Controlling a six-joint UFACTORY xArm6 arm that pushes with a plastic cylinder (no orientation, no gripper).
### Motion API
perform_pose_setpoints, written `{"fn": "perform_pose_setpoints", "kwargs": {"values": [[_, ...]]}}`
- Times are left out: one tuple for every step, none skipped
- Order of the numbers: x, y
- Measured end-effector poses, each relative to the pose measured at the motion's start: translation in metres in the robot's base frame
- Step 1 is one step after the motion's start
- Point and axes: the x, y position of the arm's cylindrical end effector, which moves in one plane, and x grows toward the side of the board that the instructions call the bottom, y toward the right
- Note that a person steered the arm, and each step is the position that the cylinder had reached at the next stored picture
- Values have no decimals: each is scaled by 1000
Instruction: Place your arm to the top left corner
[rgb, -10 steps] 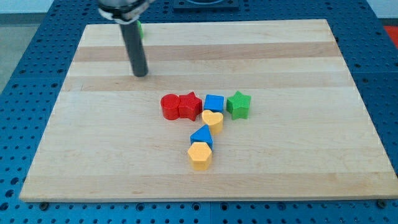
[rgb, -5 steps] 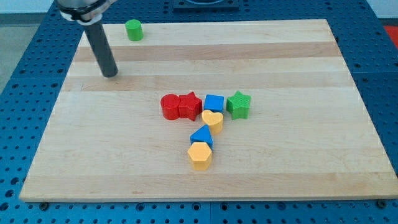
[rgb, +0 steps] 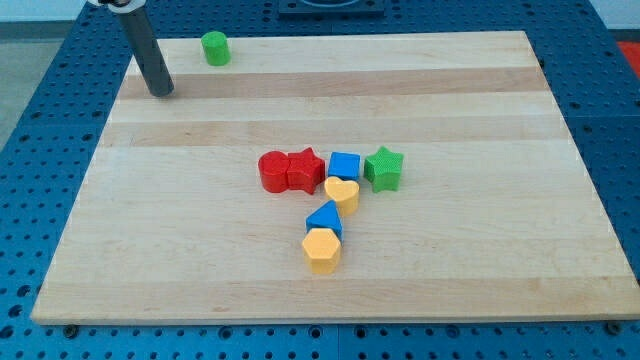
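Note:
My tip (rgb: 161, 91) rests on the wooden board (rgb: 450, 90) near its top left corner. A green cylinder (rgb: 214, 47) stands to the right of the tip and a little above it, apart from the rod. The other blocks lie far off, in the board's middle.
In the middle sit a red cylinder (rgb: 273, 171), a red star (rgb: 305, 169), a blue cube (rgb: 344, 166) and a green star (rgb: 384, 168) in a row. Below them lie a yellow heart (rgb: 342, 192), a blue triangle (rgb: 324, 218) and a yellow hexagon (rgb: 321, 250).
The tip has slid left and up across the board, from right of the green cylinder's column to the top left corner area. No block has moved.

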Motion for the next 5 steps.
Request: {"fn": "perform_pose_setpoints", "kwargs": {"values": [[-21, -6], [-54, -9], [-88, -14], [-98, -17], [-98, -17]]}}
